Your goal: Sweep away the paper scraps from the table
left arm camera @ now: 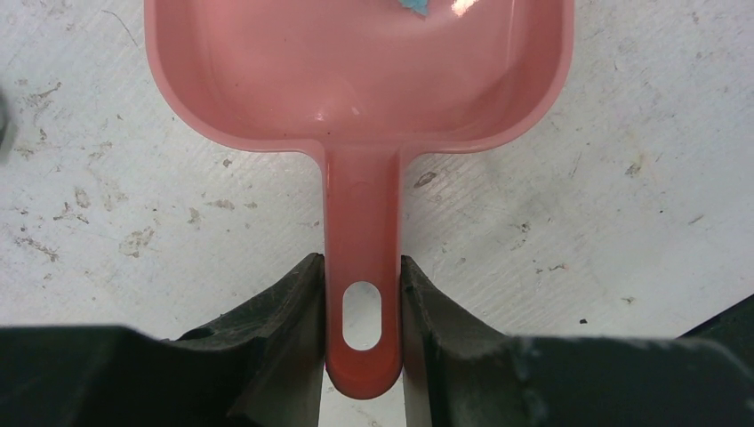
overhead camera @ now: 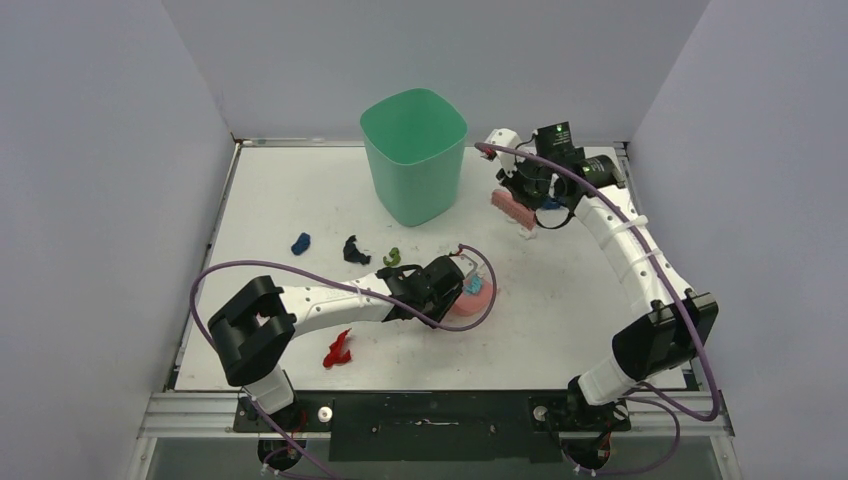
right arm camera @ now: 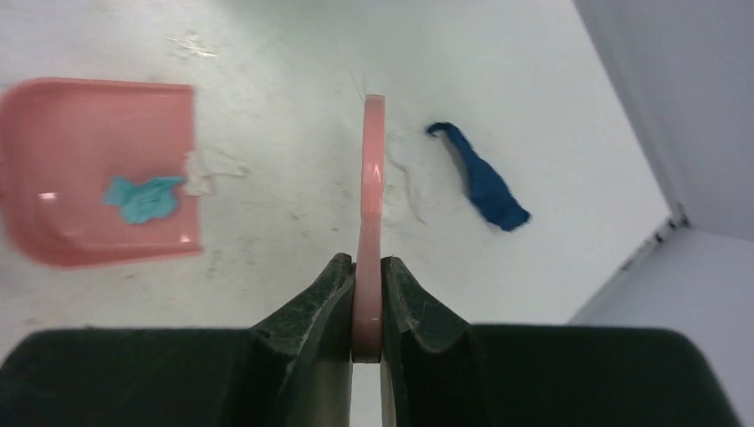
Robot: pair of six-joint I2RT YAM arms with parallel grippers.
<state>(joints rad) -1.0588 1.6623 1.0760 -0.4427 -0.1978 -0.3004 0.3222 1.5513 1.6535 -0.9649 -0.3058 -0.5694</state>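
Six coloured paper scraps show on the tabletop [overhead camera: 290,190]. One dark blue scrap [overhead camera: 301,242], one black scrap [overhead camera: 355,251] and one green scrap [overhead camera: 391,256] lie in a row left of the middle. One red scrap [overhead camera: 338,350] lies near the front edge. A second dark blue scrap [right arm camera: 485,182] lies toward the back right corner. One light blue scrap [right arm camera: 142,197] sits inside the single pink dustpan [overhead camera: 478,300] near the middle. Two whitish bits show in the right wrist view, one [right arm camera: 209,169] at the dustpan's lip.

The left tool [left arm camera: 360,267] is clamped narrow on the dustpan's handle. The right tool [right arm camera: 367,267] pinches the one pink brush [overhead camera: 513,208] by its thin handle, just beside the second dark blue scrap. One green bin [overhead camera: 414,150] stands upright near the back edge.
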